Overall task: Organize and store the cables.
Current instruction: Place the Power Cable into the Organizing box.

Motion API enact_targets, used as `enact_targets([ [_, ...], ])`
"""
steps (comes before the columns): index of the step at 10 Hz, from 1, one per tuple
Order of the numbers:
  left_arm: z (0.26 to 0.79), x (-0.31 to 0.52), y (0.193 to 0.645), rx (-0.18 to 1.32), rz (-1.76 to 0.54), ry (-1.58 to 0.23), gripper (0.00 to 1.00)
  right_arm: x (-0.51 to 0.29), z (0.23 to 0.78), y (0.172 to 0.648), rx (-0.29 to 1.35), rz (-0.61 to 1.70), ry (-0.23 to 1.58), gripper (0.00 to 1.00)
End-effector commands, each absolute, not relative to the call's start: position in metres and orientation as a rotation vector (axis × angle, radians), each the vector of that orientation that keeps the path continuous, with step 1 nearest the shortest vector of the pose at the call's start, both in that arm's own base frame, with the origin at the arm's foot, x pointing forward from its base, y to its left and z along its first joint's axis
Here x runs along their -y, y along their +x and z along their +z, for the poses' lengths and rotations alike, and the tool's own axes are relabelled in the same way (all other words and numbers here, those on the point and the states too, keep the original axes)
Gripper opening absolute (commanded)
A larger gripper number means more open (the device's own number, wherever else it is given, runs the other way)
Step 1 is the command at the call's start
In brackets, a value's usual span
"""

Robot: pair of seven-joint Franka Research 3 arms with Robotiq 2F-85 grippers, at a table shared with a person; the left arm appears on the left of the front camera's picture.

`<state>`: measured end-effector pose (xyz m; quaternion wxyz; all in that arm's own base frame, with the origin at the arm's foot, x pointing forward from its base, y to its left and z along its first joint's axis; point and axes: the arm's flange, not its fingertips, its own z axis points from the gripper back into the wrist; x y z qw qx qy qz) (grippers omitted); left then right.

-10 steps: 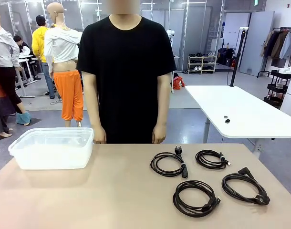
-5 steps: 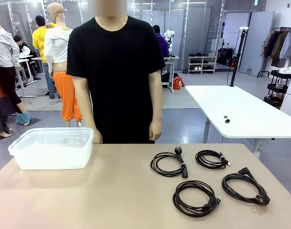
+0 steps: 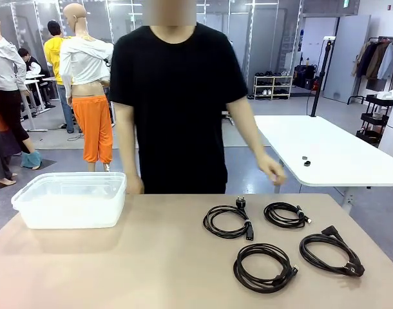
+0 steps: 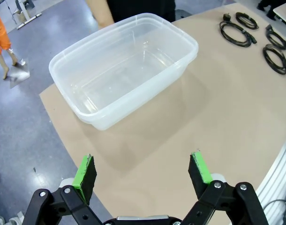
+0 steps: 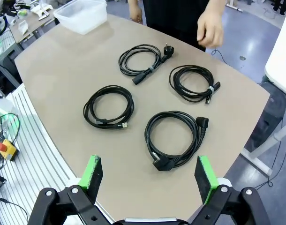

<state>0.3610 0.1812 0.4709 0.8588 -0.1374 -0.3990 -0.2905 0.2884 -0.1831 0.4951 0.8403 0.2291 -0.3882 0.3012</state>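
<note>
Several coiled black cables lie on the right half of the tan table: one with a round plug (image 3: 229,221) (image 5: 139,59), a smaller one behind it to the right (image 3: 285,214) (image 5: 192,82), a near one (image 3: 263,267) (image 5: 109,106), and one with an angled plug (image 3: 329,252) (image 5: 174,138). The person's hand (image 3: 272,172) (image 5: 210,28) hangs over the far edge, above the small coil. My right gripper (image 5: 149,175) is open, high above the table's near edge. My left gripper (image 4: 141,171) is open too, above the table's left corner, short of the clear tub (image 4: 89,115).
The clear plastic tub (image 3: 67,210) stands empty at the far left of the table. The person in a black shirt (image 3: 177,103) stands at the far side. A white table (image 3: 325,151) stands behind on the right.
The person has shifted to the right and swung one hand out over the table's far edge, toward the cables. The cables and the tub have not moved.
</note>
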Motion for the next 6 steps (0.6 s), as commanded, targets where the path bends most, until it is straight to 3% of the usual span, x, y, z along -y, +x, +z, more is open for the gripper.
enact_targets([
  [1,0.47,-0.1838,0.3612,0.843,-0.63,-0.302,1.0,0.1853,0.4959,0.2886,0.834,0.657,0.488,1.0],
  [6,0.47,-0.1838,0.3612,0.843,-0.63,-0.302,1.0,0.1853,0.4959,0.2886,0.834,0.657,0.488,1.0],
])
